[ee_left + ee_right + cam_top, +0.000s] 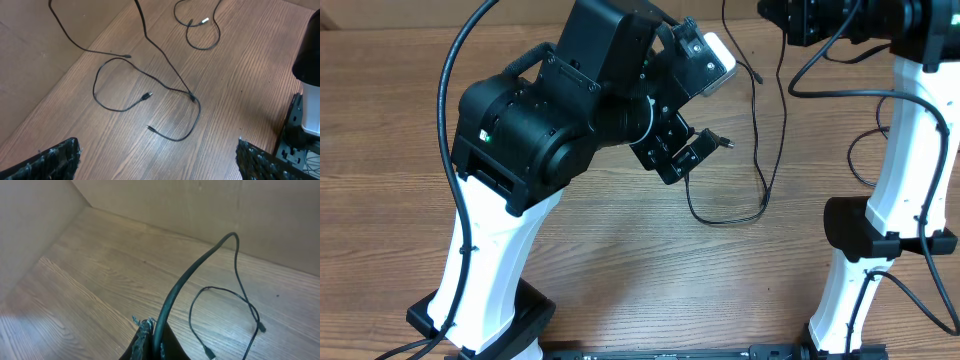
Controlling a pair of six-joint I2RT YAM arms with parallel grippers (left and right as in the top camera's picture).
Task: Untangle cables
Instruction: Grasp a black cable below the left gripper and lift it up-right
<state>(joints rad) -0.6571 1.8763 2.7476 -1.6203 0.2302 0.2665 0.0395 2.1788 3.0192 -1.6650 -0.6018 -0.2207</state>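
Quick update from the bench: our left gripper (156,152) hangs over the wooden table (250,75) with its fingers (55,160) spread wide and nothing between them. Below it the cables (191,95) lie loose on the wood. One makes a big loop with a small plug (146,95) sitting inside it, and it meets another cord at the loop's right side. A second, smaller loop with a silver-tipped plug (204,21) lies well apart, toward the far edge.

Our right gripper (146,330) is pressed together and pinching one black cable (165,307). That cable arches up out of the fingertips and drops back to the table next to a thin loop (220,292). From overhead we mostly see the arms, plus one cord curling (720,221) on the table between them. Its plug end (723,140) sits just beside the left wrist.
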